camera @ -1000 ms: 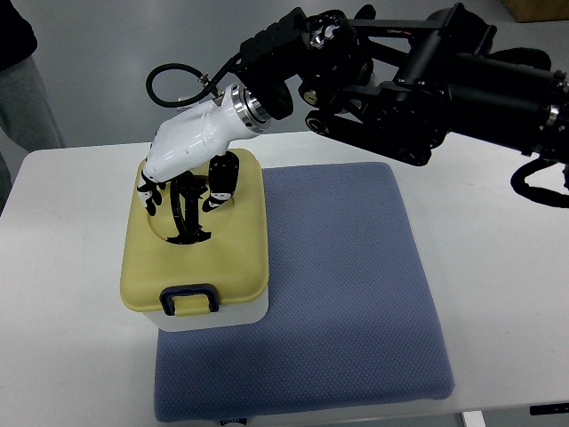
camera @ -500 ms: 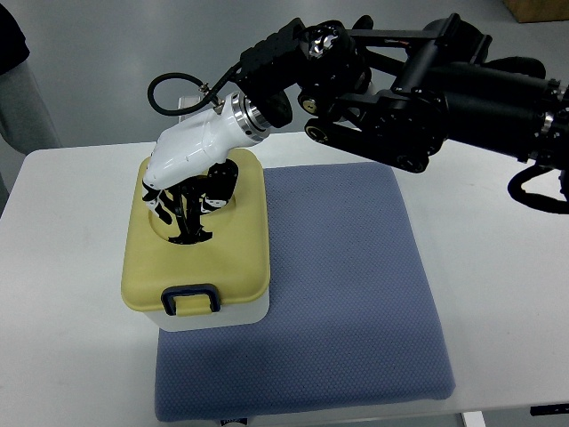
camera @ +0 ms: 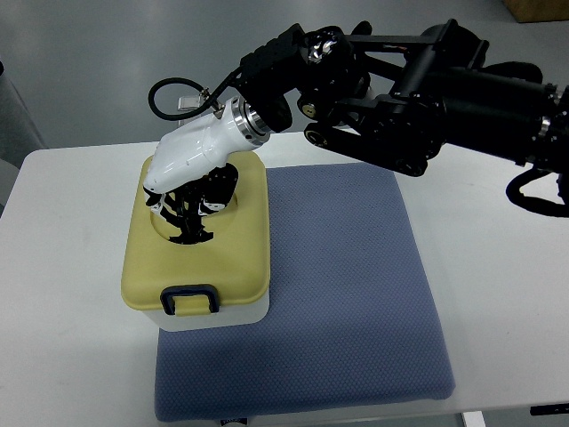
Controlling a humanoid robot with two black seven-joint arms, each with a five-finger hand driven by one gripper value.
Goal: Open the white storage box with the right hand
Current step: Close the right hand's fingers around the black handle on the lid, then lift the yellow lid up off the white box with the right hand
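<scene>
One hand at the lid handle of a closed storage box.

Left to right: the white worktop (camera: 62, 267) carries a white storage box (camera: 213, 316) with a yellow lid (camera: 240, 240), standing on the left edge of a blue-grey mat (camera: 356, 294); a dark latch (camera: 188, 299) sits at the lid's near edge and looks fastened. The right hand (camera: 187, 200), its arm entering from the right, reaches down into the lid's recess with fingers curled around the black carry handle (camera: 188, 227). The lid sits flush on the base all round, so the grasp appears made but the opening itself remains to be done; whether the latch must be released first cannot be told.
</scene>
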